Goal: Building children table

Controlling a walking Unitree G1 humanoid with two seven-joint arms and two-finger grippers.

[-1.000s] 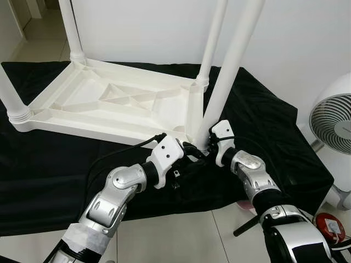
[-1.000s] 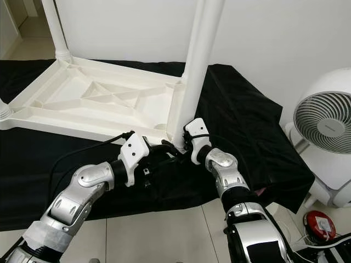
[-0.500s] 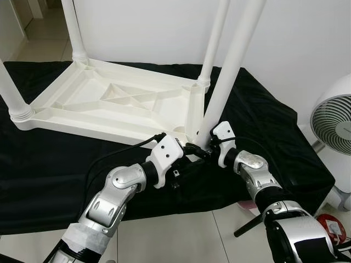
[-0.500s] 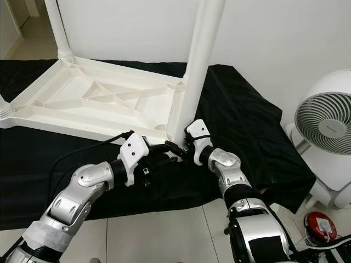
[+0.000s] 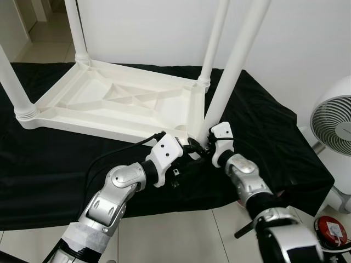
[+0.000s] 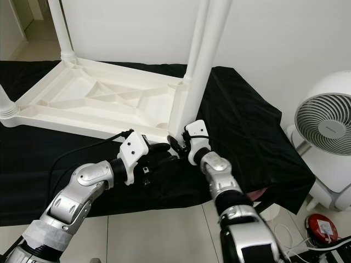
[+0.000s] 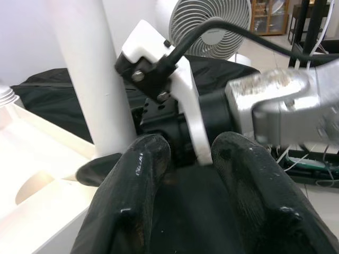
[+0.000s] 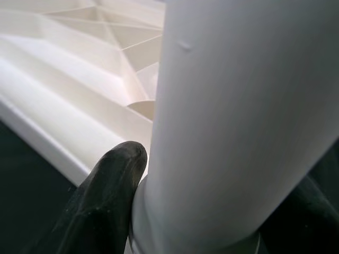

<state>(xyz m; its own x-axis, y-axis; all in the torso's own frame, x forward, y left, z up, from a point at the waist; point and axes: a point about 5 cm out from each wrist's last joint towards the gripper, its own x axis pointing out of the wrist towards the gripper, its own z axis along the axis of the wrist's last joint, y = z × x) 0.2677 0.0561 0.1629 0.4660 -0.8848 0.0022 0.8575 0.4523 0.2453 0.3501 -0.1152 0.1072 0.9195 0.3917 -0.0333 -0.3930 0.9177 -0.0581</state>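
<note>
The white children's table (image 5: 109, 101) lies upside down on a black cloth (image 5: 49, 164), its legs pointing up. The near right leg (image 5: 230, 71) leans to the right out of its corner socket. My right gripper (image 5: 202, 147) is open around that leg's base; in the right wrist view a black finger (image 8: 106, 196) is beside the white leg (image 8: 238, 116). My left gripper (image 5: 189, 154) is right beside it at the same corner, open, its fingers (image 7: 137, 174) apart with nothing between them, facing the right wrist's white mount (image 7: 169, 69).
Three other legs (image 5: 79, 30) (image 5: 13, 82) (image 5: 214, 38) stand upright in their corners. A white fan (image 6: 323, 120) stands on the floor at the right, with a red object (image 5: 329, 227) near it. A white wall rises behind; tiled floor lies in front of the cloth.
My right forearm has swung in toward the left arm while its gripper stays around the leg's base. The leg leans slightly further right. The view has shifted a little.
</note>
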